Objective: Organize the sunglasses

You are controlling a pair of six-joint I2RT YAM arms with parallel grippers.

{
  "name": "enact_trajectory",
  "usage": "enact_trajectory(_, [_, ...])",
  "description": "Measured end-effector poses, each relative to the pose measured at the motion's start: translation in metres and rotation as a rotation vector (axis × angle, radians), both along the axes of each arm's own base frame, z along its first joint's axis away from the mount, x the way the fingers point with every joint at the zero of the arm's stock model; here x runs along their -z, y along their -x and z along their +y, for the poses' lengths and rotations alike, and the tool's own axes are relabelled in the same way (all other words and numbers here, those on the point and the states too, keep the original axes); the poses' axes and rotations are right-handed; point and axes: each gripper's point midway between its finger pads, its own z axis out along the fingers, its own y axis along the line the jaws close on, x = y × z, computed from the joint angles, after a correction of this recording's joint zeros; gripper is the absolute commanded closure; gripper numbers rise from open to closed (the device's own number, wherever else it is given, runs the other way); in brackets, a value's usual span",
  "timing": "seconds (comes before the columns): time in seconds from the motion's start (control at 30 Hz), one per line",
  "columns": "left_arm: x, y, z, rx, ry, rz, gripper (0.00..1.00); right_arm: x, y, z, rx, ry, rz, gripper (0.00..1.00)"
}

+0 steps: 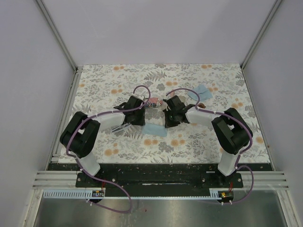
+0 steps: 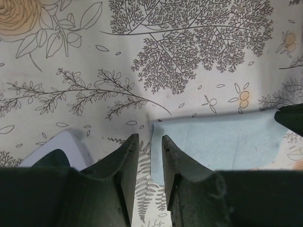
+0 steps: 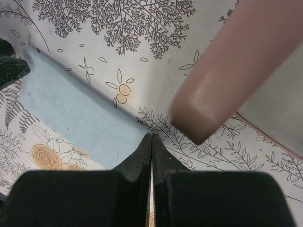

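One pink case (image 3: 227,66) beside right hand (image 3: 151,141), pressed together; left hand (image 2: 149,138) slightly spread.

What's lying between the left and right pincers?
A flat pale blue cloth lies between the left pincer and the right pincer. Both wrist views show it, and the top view too.

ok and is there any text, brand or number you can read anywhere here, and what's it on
None can be read in any view.
Flag-printed case: stripes only, no letters made out.
Small coloured tags at the near edge: too small to read.
Pale blue cloth, pink case: plain, no markings shown.
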Motion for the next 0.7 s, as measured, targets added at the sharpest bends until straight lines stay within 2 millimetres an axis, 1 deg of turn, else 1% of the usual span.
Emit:
enact_trajectory(0.07, [0.005, -0.001, 0.000, 0.011, -0.012, 0.007, 0.68, 0.000, 0.001, 0.000, 0.002, 0.002, 0.005, 1.00])
enact_trajectory(0.3, [0.005, -0.009, -0.008, 0.047, 0.001, -0.011, 0.67, 0.000, 0.002, 0.000, 0.006, -0.001, 0.012, 1.00])
enact_trajectory(0.4, [0.005, -0.010, -0.013, 0.062, 0.018, -0.015, 0.69, 0.000, 0.002, 0.000, 0.009, -0.002, 0.014, 1.00])
enact_trajectory(0.5, [0.005, -0.012, -0.017, 0.073, 0.033, -0.015, 0.80, 0.000, 0.002, 0.000, 0.011, -0.003, 0.017, 1.00])
enact_trajectory(0.63, [0.007, -0.012, -0.019, 0.079, 0.042, -0.005, 1.00, 0.000, 0.004, 0.001, 0.011, -0.007, 0.025, 1.00])
enact_trajectory(0.7, [0.007, -0.012, -0.020, 0.081, 0.050, 0.000, 1.00, 0.000, 0.004, 0.001, 0.013, -0.009, 0.028, 1.00])
